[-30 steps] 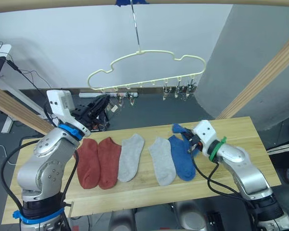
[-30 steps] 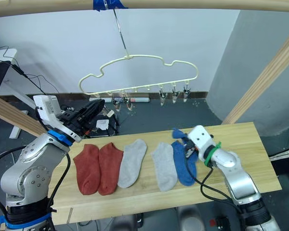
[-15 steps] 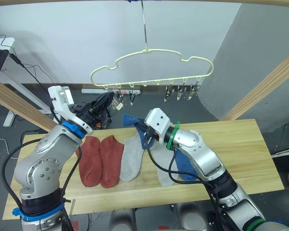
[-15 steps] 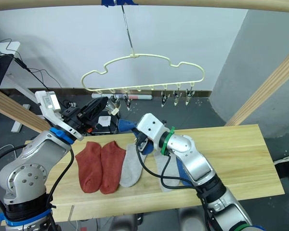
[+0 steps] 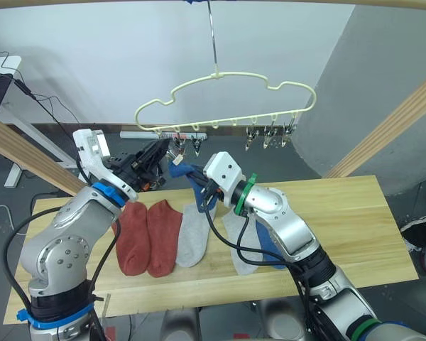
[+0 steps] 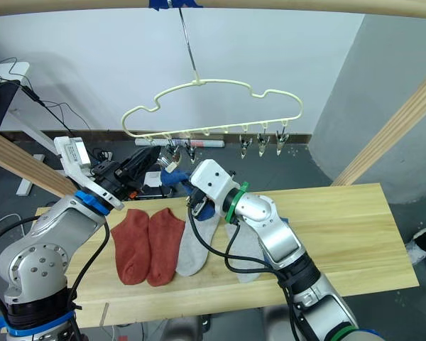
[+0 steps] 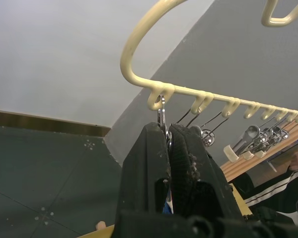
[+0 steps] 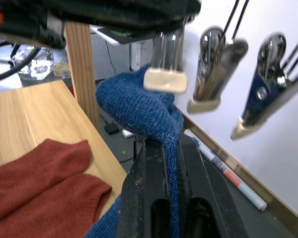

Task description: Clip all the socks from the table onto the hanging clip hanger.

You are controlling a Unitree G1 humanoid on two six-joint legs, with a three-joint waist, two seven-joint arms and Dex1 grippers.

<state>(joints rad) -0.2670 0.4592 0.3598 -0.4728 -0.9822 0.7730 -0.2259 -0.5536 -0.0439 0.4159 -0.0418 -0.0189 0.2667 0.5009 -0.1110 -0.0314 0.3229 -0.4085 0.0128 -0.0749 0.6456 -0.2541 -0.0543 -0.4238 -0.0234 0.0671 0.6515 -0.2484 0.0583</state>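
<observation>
Nearest, along the lower half of the frame, the light plank worktop [image 5: 355, 213] carries five socks in a row: two rust-red socks [image 5: 146, 236] at lower left, a light grey sock [image 5: 192, 233] beside them, a second grey sock [image 5: 238, 241] and the remaining blue sock [image 5: 270, 245], both partly behind the right forearm.

Mid-frame, the right end effector [image 6: 196, 203] is clenched on the lifted blue sock [image 5: 192, 176], whose free cuff rises just under the leftmost clips. In the right wrist view the knit [image 8: 141, 111] bulges directly below a cream-tipped clip [image 8: 163, 79].

Left of centre, the left end effector [image 5: 160, 148] is pinched shut on the handles of the end clip [image 7: 161, 111], at the left end of the pale-yellow clip hanger [image 5: 227, 78], which hangs from its metal hook at upper centre.

Step in hand, by judgement: feeding the cuff into the clip. To do it well, keep the clip squeezed apart, raise a single fold of cuff fully between its tips (not merely against them), and release the clip before the sock. The hanger hangs free and may swing, so steady pressure matters.
</observation>
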